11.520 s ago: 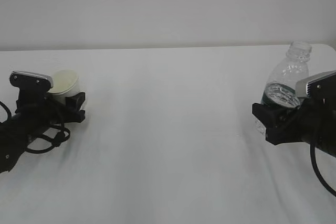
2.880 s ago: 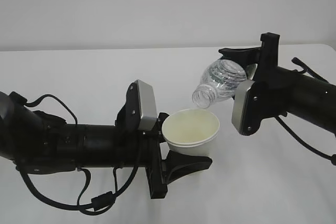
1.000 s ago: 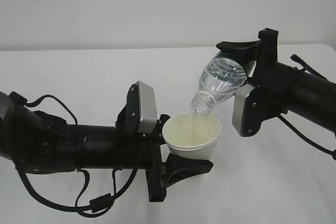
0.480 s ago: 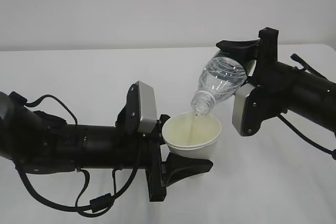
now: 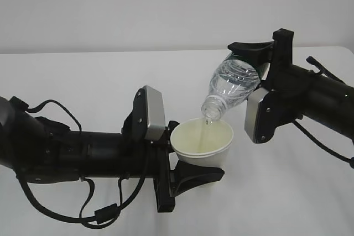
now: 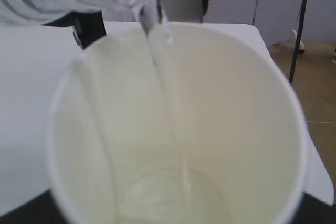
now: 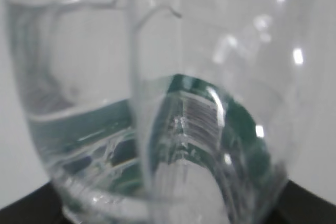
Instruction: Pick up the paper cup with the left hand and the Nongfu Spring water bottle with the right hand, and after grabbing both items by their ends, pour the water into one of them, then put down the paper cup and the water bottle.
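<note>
- Two grips mattered to me here, and nearest the camera was the left hand [image 5: 191, 172], its jaws closed round the lower body of the paper cup [image 5: 201, 143] so the rim stayed clear and level for catching.
- I kept that cup upright and lifted off the white table [image 5: 110, 75], mouth open toward the bottle, because a tilt would have spilled what had collected.
- From the left wrist view, a thin stream of water [image 6: 157, 51] ran down the cup's far inner wall to a shallow pool at the bottom [image 6: 173, 198]; aiming at the wall, I judged, kept splashing down.
- Just above the far rim hung the capless neck of the Nongfu Spring water bottle [image 5: 232, 88], tipped mouth-down, close enough that the stream could not miss.
- Farthest back, the right hand [image 5: 260, 62] clamped the bottle by its base end, leaving neck and body free; the right wrist view showed only the green label [image 7: 199, 114] and remaining water close up.
</note>
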Controlling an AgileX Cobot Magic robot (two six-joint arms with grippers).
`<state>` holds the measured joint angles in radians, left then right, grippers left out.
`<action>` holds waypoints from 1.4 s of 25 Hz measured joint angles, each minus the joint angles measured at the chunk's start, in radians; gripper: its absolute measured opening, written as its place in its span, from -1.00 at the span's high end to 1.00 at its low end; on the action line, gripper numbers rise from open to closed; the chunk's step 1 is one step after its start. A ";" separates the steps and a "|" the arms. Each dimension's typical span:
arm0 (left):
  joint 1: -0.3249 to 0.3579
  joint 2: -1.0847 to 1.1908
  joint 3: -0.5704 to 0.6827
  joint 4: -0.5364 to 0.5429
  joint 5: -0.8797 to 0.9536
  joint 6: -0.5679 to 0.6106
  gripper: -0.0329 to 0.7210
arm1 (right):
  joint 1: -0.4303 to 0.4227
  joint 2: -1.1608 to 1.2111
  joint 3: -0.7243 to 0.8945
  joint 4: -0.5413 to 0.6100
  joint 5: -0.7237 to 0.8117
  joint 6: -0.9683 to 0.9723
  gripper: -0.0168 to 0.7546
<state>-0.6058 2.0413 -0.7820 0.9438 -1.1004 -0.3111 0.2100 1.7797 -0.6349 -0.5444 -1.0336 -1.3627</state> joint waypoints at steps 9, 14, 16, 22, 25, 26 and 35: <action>0.000 0.000 0.000 0.000 0.000 0.000 -0.20 | 0.000 0.000 0.000 -0.002 0.000 0.000 -0.20; 0.000 0.000 0.000 0.000 0.000 0.000 -0.20 | 0.000 0.000 0.000 -0.002 -0.001 0.000 -0.20; 0.000 0.000 0.000 0.000 0.000 0.000 -0.20 | 0.000 0.000 0.000 -0.002 -0.002 0.000 -0.20; 0.000 0.000 0.000 -0.001 0.000 0.000 -0.20 | 0.000 0.000 0.000 -0.006 -0.006 0.000 -0.20; 0.000 0.000 0.000 -0.004 0.000 0.000 -0.20 | 0.000 0.000 0.000 -0.006 -0.008 0.000 -0.20; 0.000 0.000 0.000 -0.004 0.000 0.000 -0.20 | 0.000 0.000 0.000 -0.006 -0.008 0.000 -0.20; 0.000 0.000 0.000 -0.004 0.000 0.000 -0.20 | 0.000 0.000 0.000 -0.008 -0.013 0.000 -0.20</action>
<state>-0.6058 2.0413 -0.7820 0.9400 -1.1004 -0.3111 0.2100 1.7797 -0.6349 -0.5521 -1.0471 -1.3627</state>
